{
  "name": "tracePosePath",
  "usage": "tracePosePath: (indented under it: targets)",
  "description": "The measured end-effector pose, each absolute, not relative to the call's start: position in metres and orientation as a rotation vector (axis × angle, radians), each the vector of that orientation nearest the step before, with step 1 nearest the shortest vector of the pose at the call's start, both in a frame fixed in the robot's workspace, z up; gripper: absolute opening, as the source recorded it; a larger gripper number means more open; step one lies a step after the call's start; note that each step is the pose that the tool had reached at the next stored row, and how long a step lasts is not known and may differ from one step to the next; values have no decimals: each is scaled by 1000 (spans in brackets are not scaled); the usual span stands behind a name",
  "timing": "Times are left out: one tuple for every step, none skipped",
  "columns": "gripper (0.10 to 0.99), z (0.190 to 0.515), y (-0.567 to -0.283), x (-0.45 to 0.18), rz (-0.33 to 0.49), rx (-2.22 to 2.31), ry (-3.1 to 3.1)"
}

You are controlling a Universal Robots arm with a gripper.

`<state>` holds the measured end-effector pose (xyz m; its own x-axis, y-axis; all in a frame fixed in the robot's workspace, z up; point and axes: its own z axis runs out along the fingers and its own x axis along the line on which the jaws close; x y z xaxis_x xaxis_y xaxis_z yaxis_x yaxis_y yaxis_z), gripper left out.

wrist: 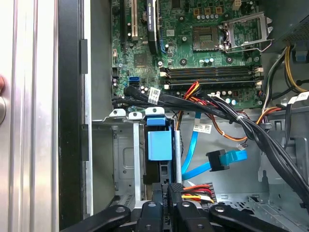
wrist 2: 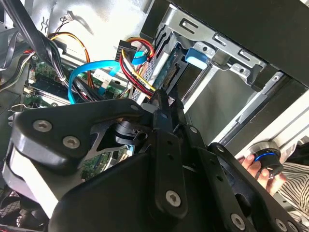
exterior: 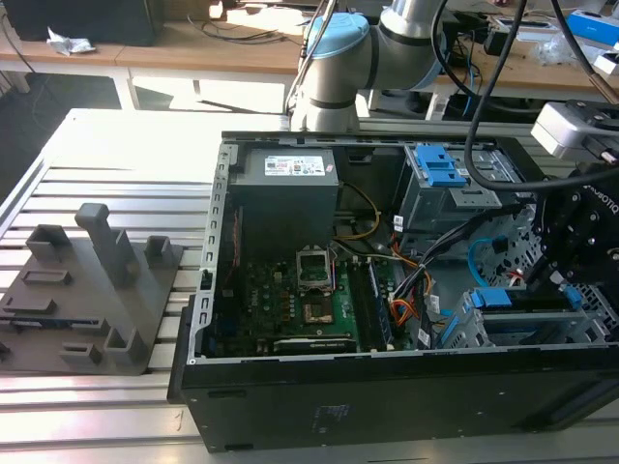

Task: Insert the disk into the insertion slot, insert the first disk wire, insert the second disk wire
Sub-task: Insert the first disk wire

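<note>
The disk (exterior: 527, 311) sits inside the insertion slot (exterior: 580, 338), the silver cage at the case's corner on the exterior view's right. Its blue carrier (wrist: 159, 144) and blue tab (wrist 2: 197, 57) face my gripper. My gripper (wrist: 168, 192) is shut, its tips (wrist 2: 166, 99) right at the disk's rear edge with nothing visibly between them. A black plug with red, yellow and black wires (wrist: 197, 190) lies just beside the fingers. The second disk wire (wrist: 194, 145), thin and light blue, loops loose (wrist 2: 79, 72) and ends in a black plug (wrist: 215, 160) that lies free on the case floor.
Black cable bundles (wrist: 251, 128) cross the case between the motherboard (wrist: 203, 43) and the cage. A second drive cage with blue clips (exterior: 440, 169) stands at the back. A person's hand (wrist 2: 253, 166) holds a round knob outside the case. A grey fixture (exterior: 92, 290) stands at the exterior view's left.
</note>
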<state>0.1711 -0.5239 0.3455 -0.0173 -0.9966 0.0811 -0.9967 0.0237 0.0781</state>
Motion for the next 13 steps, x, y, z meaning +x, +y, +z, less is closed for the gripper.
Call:
tracePosePath:
  targets:
    - [173,345,-524,172,2,2120,-2163]
    - [173,345,-524,173,1,2119,-2164]
    - [173,345,-524,176,1,2119,-2163]
    - [173,345,-524,177,0,2119,-2163]
    - [173,345,-524,179,0,2119,-2163]
    - [173,345,-524,182,-2,2120,-2164]
    - [173,345,-524,183,-8,2123,-2166]
    - [173,345,-524,183,-17,2127,-2170]
    - [173,344,-524,183,-25,2131,-2173]
    - [173,344,-524,184,-33,2135,-2176]
    - [173,343,-524,184,-36,2136,-2178]
    - [173,343,-525,184,-36,2136,-2178]
    - [173,343,-526,183,-37,2137,-2178]
